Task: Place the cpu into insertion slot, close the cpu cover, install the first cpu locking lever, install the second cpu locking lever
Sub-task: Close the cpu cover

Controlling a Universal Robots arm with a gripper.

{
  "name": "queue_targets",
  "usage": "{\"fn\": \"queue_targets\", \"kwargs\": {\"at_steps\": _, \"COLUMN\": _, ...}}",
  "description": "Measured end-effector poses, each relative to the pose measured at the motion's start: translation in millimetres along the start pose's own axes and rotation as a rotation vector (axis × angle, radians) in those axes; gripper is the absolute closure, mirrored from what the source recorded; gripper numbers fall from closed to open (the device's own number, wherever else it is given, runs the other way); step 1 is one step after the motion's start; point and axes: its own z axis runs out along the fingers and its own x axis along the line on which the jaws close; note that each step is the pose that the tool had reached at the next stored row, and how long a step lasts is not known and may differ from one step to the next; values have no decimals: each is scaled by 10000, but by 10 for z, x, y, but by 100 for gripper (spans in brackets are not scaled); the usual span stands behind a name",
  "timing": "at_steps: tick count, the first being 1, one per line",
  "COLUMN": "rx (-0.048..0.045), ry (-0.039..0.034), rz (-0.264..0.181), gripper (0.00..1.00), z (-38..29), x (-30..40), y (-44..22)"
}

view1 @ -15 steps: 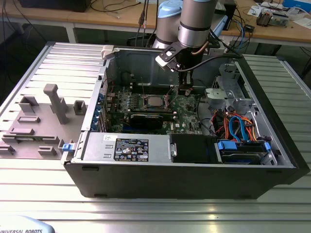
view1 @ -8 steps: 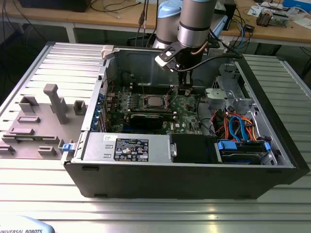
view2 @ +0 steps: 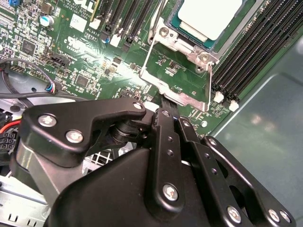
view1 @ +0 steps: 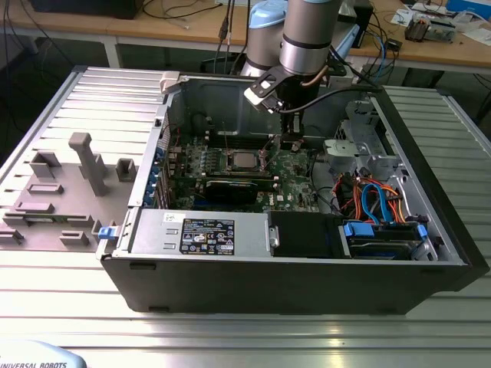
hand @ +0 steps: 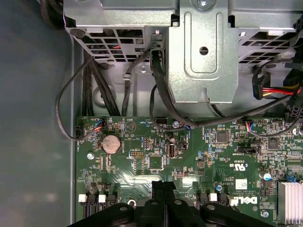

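Note:
The cpu [view2: 210,16], with a silver-grey top, lies flat in the insertion slot [view2: 187,45] on the green board; in the exterior view the cpu [view1: 244,159] sits mid-board inside the open case. The cpu cover [view2: 177,92] is swung open away from the chip, and the board shows through its square cut-out. My gripper [view2: 165,101] is shut with both black fingers pressed together, their tips right at the cover's free edge; whether they touch it I cannot tell. The gripper [view1: 290,144] hangs just to the exterior view's right of the socket, and its tips [hand: 163,185] point down at the board.
Long black memory slots [view2: 246,56] flank the socket. A black card [view1: 230,188] lies in front of it. The power supply [view1: 199,230], drive cage [view1: 368,146] and coloured cables [view1: 368,195] crowd the case. Grey fixture blocks [view1: 84,161] stand on the table outside.

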Motion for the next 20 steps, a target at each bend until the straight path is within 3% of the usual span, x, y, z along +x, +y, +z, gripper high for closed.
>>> {"fn": "queue_targets", "kwargs": {"at_steps": 8, "rx": 0, "ry": 0, "rz": 1, "gripper": 89, "z": -1, "x": 0, "y": -35}}
{"fn": "queue_targets", "kwargs": {"at_steps": 20, "rx": 0, "ry": 1, "rz": 1, "gripper": 89, "z": -3, "x": 1, "y": -152}}
